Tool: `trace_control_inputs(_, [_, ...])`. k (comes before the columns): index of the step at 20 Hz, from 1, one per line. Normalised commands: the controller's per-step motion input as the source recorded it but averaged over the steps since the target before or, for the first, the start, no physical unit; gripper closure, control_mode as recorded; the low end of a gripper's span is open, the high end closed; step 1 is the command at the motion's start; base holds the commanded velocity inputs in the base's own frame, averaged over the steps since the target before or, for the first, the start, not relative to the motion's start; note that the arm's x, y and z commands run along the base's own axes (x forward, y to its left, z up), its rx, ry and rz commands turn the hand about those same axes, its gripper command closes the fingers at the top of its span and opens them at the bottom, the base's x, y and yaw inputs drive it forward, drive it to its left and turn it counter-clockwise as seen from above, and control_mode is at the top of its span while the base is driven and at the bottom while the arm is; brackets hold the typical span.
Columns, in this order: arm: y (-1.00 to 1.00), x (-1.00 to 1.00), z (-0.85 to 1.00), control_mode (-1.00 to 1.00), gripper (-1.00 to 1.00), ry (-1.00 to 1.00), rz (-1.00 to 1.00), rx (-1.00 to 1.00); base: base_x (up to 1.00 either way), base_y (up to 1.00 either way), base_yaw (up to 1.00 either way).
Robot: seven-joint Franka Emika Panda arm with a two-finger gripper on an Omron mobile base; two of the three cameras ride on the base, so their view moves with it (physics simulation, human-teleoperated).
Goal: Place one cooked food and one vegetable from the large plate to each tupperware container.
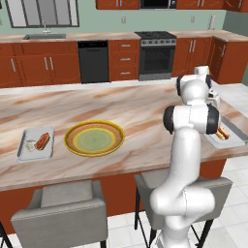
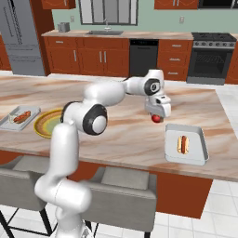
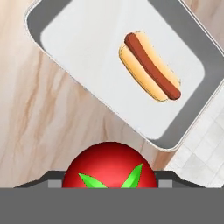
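A red tomato (image 2: 156, 118) is gripped by the gripper (image 2: 157, 116) above the counter (image 2: 125, 135), just beside the right tupperware container (image 2: 201, 157) holding a hot dog (image 3: 149, 65). The large plate (image 1: 94, 125) is seen bare; the left container (image 1: 22, 147) holds apparently a hot dog and something pale.

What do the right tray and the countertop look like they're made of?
The tray holding the hot dog looks like matte plastic: flat pale grey-white, rounded corners, no glints. The countertop looks like polished stone, probably marble: beige with brownish veins. Being rendered, both are guesses.
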Motion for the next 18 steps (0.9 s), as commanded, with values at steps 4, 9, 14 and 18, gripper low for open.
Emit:
trace_control_inputs(4, [-0.97, 0.24, -0.22, -1.0, 1.0, -0.02, -0.24, 0.0, 0.0, 0.0, 0.0])
trace_control_inputs(9, [-0.42, 0.12, -0.34, -1.0, 1.0, -0.09, -0.18, 0.04, 0.0, 0.0, 0.0])
trace_control_inputs(14, [0.0, 0.0, -0.24, -1.0, 1.0, -0.07, -0.06, 0.03, 0.0, 0.0, 0.0])
trace_control_inputs(18, [-0.16, 0.0, -0.45, -1.0, 1.0, 0.0, -0.08, 0.01, 0.0, 0.0, 0.0])
